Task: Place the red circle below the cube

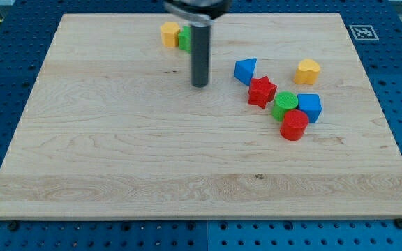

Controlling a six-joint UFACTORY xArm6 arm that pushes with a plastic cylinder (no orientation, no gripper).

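The red circle [294,125] lies at the view's right, touching the green circle [284,105] above-left of it and just below-left of the blue cube [310,107]. A red star [262,91] sits up-left of the green circle. My tip [199,85] rests on the board well to the left of this cluster, apart from every block.
A blue triangular block [246,71] lies above the red star. A yellow heart-like block [308,71] sits to the right. A yellow block [170,33] and a green block [184,39], partly hidden by the rod, sit near the board's top edge.
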